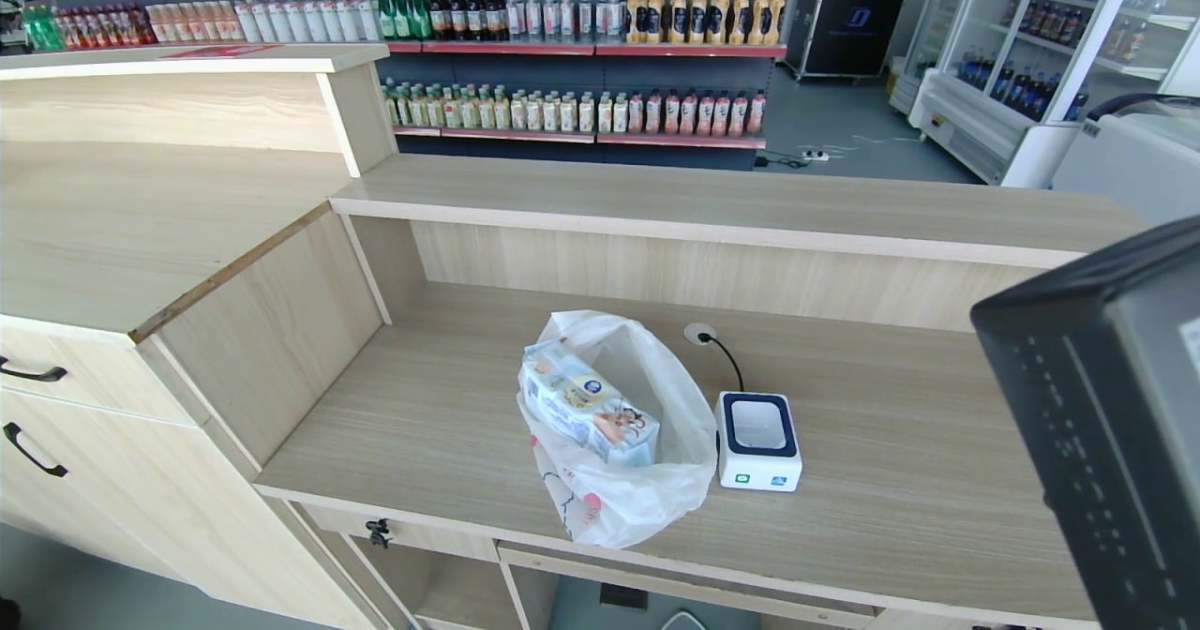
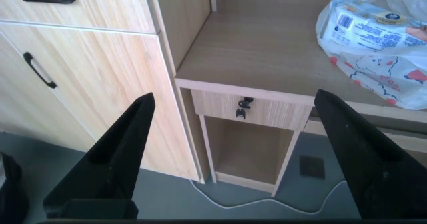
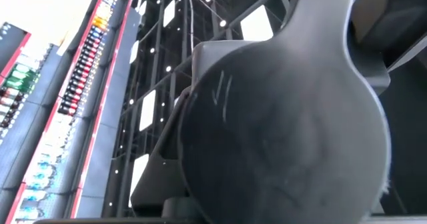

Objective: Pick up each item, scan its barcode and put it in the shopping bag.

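**Packet in the bag, left gripper spread above worktop height**

A white box-shaped barcode scanner with a dark blue rim round its window (image 1: 757, 441) stood on the pale wood-grain worktop (image 1: 891, 442). Its black cable (image 1: 727, 356) ran to a round port in the board just behind the scanner.

Just beside the scanner, on its left, lay the translucent white plastic shopping bag with a red print (image 1: 637, 489). Its mouth was open and its bottom reached the worktop's front edge. Inside the bag rested a white and blue soft-wrapped rectangular packet (image 1: 586, 405), lying tilted with one end toward the scanner.

The left gripper (image 2: 233, 97) hung higher than the worktop's front edge, on the bag's side of the scanner and well apart from the bag. Its two black fingers (image 2: 127, 151) were spread wide with nothing between them. In its wrist view the bag and packet lay off to one side. Straight ahead sat a shallow wooden drawer with a small black key in its lock (image 2: 243, 109).

To the right of the scanner rose a black monitor casing (image 1: 1106, 405).

Whether the right gripper was spread or pressed together could not be told. A dark rounded shape (image 3: 287, 117) sat close before its wrist camera.
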Tool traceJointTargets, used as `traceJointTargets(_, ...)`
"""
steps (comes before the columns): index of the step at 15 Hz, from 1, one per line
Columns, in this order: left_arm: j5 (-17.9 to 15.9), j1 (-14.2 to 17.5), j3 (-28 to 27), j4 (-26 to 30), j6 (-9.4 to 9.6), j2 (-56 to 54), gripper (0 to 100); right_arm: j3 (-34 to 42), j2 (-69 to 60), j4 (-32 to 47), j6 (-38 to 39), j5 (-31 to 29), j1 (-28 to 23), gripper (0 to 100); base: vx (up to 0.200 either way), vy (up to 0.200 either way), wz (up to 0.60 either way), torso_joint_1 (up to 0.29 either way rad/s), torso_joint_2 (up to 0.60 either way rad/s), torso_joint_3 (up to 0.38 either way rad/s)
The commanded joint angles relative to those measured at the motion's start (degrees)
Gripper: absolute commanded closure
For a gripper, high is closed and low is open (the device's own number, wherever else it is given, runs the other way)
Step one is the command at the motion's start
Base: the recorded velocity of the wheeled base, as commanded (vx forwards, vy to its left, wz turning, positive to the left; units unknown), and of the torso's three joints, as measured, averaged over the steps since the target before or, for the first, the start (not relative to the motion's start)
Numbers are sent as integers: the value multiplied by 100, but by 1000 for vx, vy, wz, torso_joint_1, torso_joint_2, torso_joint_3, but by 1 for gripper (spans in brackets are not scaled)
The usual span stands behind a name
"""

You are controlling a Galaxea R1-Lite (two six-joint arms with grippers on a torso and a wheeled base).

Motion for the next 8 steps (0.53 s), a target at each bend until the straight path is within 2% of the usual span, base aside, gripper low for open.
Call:
traceJointTargets(1, 2, 11, 0, 2, 1, -2, 0, -15, 35, 15, 8, 3, 14, 100, 0, 0, 0, 0, 0, 0)
traceJointTargets(8, 2, 2, 0, 2, 1, -2, 0, -15, 53, 41, 16, 3, 14, 100, 0, 0, 0, 0, 0, 0)
